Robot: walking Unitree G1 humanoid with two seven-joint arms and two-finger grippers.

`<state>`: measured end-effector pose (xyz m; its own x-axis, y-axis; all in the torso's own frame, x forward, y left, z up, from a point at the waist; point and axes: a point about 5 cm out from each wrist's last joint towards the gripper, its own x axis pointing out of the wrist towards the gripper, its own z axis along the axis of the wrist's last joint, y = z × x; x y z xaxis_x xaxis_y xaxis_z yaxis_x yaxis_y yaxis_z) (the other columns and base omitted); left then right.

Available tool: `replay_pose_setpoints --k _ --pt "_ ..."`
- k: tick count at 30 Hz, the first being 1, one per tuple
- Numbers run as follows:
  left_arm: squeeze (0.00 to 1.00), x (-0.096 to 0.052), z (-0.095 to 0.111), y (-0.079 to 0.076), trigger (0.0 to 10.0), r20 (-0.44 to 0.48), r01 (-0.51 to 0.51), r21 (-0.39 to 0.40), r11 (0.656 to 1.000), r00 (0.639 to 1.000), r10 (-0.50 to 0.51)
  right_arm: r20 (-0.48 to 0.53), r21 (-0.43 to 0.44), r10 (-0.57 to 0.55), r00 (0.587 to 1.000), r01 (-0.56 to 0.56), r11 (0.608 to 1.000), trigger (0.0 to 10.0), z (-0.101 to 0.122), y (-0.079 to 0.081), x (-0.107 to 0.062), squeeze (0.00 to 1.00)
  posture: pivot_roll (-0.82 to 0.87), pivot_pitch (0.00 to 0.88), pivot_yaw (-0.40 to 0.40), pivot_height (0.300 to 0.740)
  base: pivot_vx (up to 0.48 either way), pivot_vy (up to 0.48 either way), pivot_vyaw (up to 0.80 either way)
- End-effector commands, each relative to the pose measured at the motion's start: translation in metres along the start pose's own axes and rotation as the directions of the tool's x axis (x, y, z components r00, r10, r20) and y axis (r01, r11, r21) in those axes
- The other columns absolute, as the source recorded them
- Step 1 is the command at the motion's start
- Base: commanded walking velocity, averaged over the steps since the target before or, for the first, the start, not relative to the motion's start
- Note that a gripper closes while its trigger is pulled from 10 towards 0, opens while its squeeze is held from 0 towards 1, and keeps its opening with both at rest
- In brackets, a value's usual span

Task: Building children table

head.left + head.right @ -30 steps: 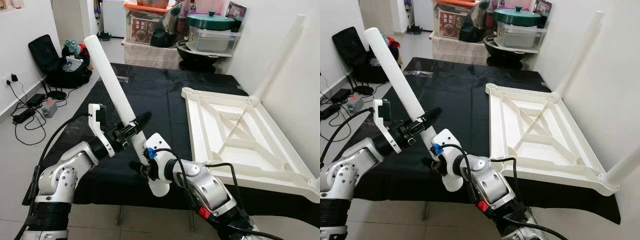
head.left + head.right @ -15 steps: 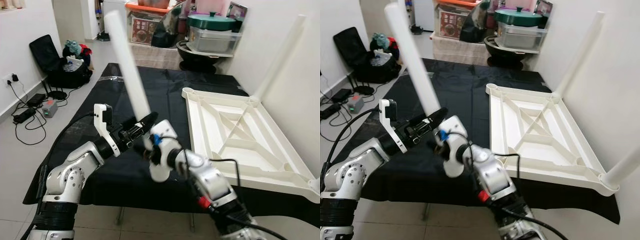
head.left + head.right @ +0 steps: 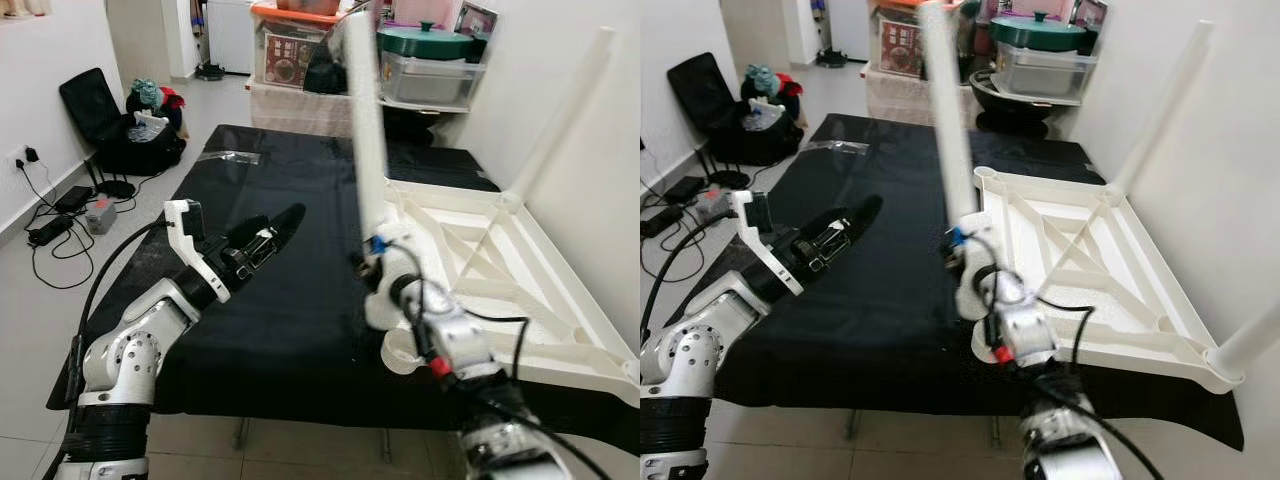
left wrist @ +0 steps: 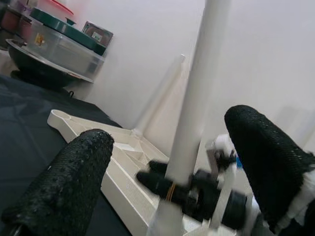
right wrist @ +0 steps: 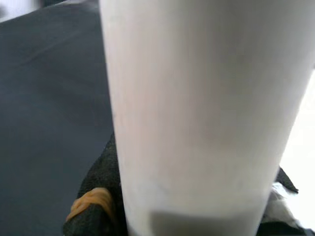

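Observation:
My right gripper point(image 3: 371, 262) is shut on a long white table leg point(image 3: 365, 130) and holds it almost upright. The leg's lower end is at the near left corner of the upturned white table top point(image 3: 560, 355). In the right wrist view the leg point(image 5: 197, 108) is close up, with a black finger point(image 5: 98, 196) against it. My left gripper point(image 3: 275, 228) is open over the black cloth, to the left of the leg and apart from it. In its wrist view the leg point(image 4: 197, 98) stands beyond the two spread fingers point(image 4: 64, 182). Two more legs point(image 3: 560, 110) stand on the top's right side.
The table top lies on a low surface draped in black cloth point(image 3: 280, 180). Storage boxes and pots point(image 3: 420, 60) are stacked behind it. A black bag point(image 3: 100, 120) and cables point(image 3: 60, 220) lie on the floor to the left. A white wall point(image 3: 610, 150) runs along the right.
My left gripper has let go of the leg and opened. My right gripper has carried the leg rightward from the front edge to the table top's corner and turned it nearly upright.

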<state>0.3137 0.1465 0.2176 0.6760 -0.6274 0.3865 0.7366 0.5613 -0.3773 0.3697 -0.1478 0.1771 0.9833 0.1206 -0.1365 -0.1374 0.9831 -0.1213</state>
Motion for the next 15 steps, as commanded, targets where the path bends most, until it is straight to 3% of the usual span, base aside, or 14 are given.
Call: replay_pose_setpoints --k 1,2,4,7,8,15 --pt "1.0 -0.006 -0.007 0.004 10.0 -0.036 -0.043 0.011 0.999 0.998 0.044 0.023 0.04 -0.108 0.994 0.107 0.993 0.0 0.002 -0.022 0.001 0.0 0.1 0.0 -0.103 0.74 0.0 0.0 0.0" --pt "0.62 -0.009 -0.014 0.012 10.0 -0.071 -0.105 0.036 0.994 0.992 0.108 0.04 0.067 -0.169 0.985 0.166 0.984 0.0 0.005 -0.035 0.0 0.0 0.1 0.0 -0.104 0.74 0.0 0.0 0.0" --pt "0.56 -0.016 -0.026 0.023 10.0 -0.115 -0.201 0.048 0.978 0.972 0.206 0.057 0.113 -0.228 0.972 0.221 0.969 0.0 0.006 -0.048 -0.002 0.0 0.1 0.0 -0.104 0.74 0.0 0.0 0.0" --pt "0.56 -0.018 -0.03 0.026 10.0 -0.125 -0.227 0.046 0.973 0.965 0.231 0.061 0.125 -0.24 0.969 0.232 0.965 0.0 0.006 -0.05 -0.002 0.0 0.1 0.0 -0.104 0.74 0.0 0.0 0.0" --pt "0.0 -0.021 -0.032 0.028 10.0 -0.137 -0.25 0.055 0.967 0.957 0.255 0.068 0.14 -0.24 0.968 0.229 0.963 0.0 0.004 -0.051 -0.004 0.0 0.09 0.0 -0.103 0.74 0.0 0.0 0.0" --pt "0.0 -0.029 -0.042 0.039 10.0 -0.175 -0.344 0.091 0.935 0.918 0.355 0.133 0.2 -0.183 0.974 0.154 0.967 0.0 -0.004 -0.045 -0.016 0.0 0.08 0.0 -0.091 0.74 0.0 0.0 0.0"
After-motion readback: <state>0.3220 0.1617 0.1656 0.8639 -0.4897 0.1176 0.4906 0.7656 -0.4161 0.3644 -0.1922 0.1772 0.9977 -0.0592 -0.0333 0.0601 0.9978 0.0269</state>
